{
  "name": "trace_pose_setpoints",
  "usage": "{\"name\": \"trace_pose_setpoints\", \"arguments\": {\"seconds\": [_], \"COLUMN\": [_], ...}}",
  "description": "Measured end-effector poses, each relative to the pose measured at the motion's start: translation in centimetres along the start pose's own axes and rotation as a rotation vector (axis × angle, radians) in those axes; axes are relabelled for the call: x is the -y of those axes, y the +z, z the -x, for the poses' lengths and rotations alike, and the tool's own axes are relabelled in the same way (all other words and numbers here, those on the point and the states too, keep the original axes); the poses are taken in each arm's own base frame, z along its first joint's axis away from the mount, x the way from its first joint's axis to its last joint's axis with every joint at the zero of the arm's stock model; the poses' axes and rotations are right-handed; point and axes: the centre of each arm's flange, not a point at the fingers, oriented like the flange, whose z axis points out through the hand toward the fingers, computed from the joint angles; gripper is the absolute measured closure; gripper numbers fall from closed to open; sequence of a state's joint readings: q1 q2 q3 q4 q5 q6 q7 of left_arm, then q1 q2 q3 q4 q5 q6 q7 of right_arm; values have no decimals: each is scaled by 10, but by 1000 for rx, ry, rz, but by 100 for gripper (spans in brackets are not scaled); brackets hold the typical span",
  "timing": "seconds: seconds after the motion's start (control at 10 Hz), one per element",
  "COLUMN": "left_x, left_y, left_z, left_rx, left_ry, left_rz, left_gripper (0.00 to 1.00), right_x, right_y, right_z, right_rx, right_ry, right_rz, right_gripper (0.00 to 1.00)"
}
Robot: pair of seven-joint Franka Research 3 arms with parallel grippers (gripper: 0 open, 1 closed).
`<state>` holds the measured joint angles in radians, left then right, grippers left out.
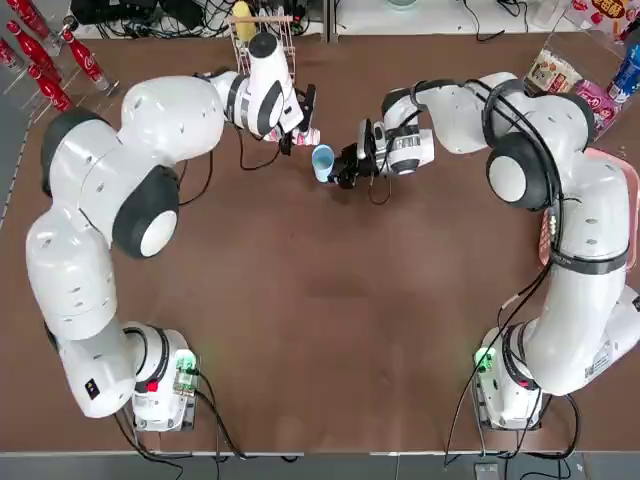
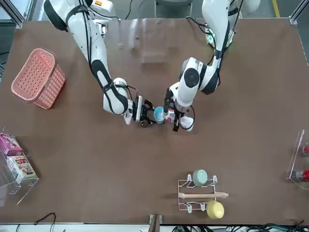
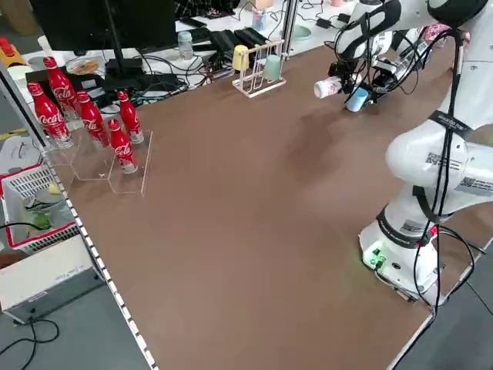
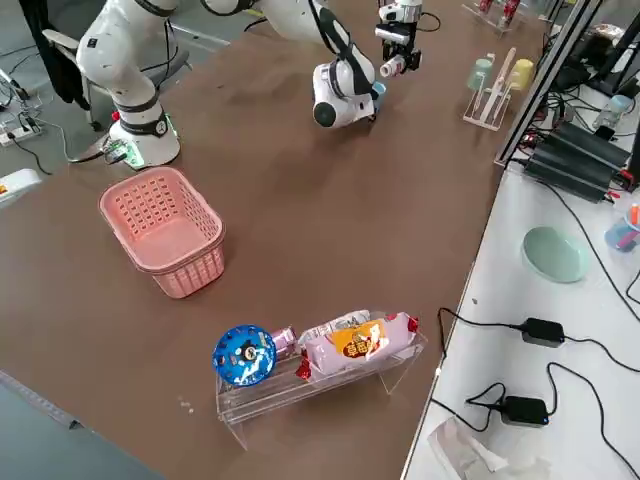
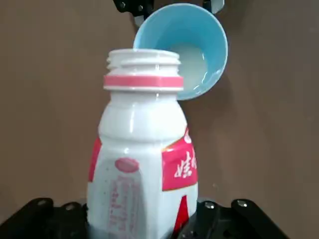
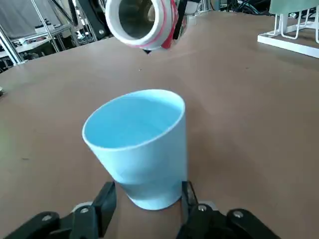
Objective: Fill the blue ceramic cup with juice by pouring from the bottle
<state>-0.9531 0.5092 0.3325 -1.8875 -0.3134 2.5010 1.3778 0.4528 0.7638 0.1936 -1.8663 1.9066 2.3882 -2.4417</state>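
The bottle is white with a red label and a red ring under its uncapped mouth. My left gripper is shut on its body and holds it tipped on its side over the far middle of the table. The bottle's mouth points at the blue ceramic cup. The cup is tilted a little toward the bottle, with my right gripper shut on its base. A little pale liquid lies in the bottom of the cup. The front view shows the cup and bottle almost touching.
A wire rack with a mint cup and a yellow cup stands at the far edge behind the left gripper. Red cola bottles stand at the far left. A pink basket sits on the right, with a snack holder at the far right corner.
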Motion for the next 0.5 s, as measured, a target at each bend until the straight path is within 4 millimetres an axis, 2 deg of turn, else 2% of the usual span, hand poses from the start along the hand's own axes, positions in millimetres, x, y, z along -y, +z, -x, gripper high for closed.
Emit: {"name": "trace_pose_setpoints", "arguments": {"seconds": [0.5], "left_x": [-3], "left_y": [3], "left_z": [-1], "left_rx": [31], "left_ry": [9], "left_rz": [8], "left_gripper": [64], "right_x": [1], "right_y": [1], "right_z": [-1], "right_rx": [-4], "right_ry": [1], "right_rz": [-3], "right_gripper": [38]}}
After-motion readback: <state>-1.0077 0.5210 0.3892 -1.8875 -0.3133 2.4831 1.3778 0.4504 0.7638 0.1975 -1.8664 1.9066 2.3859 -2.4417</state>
